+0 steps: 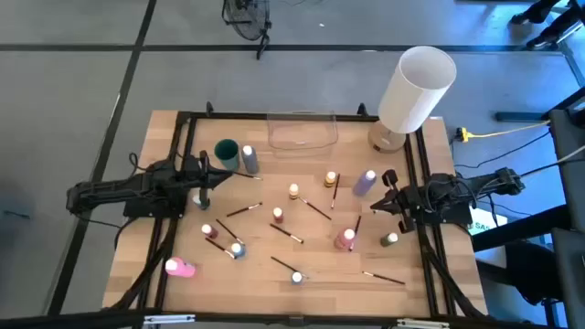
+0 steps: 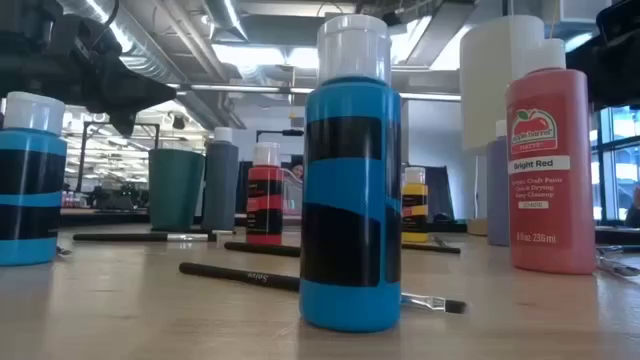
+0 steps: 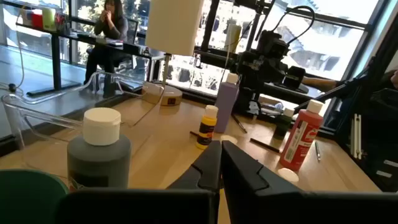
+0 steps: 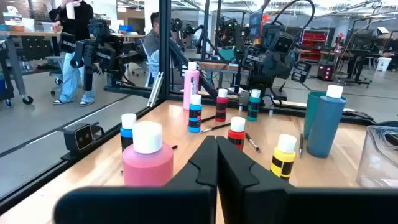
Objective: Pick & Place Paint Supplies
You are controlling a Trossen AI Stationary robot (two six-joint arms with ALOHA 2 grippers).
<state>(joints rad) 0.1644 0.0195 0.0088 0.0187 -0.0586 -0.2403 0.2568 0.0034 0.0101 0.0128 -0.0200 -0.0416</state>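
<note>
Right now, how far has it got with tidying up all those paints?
Nothing looks done: the clear container shows nothing inside. Nothing is in hand either; the left claw and right claw both sit shut at the table's sides. Left: every bottle, like the lilac bottle and pink bottle, and the scattered paintbrushes.

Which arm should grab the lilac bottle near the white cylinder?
Right, probably. The lilac bottle stands just beside the right gripper, which is shut and empty. The left gripper, also shut, sits across the table by the grey bottle.
</note>
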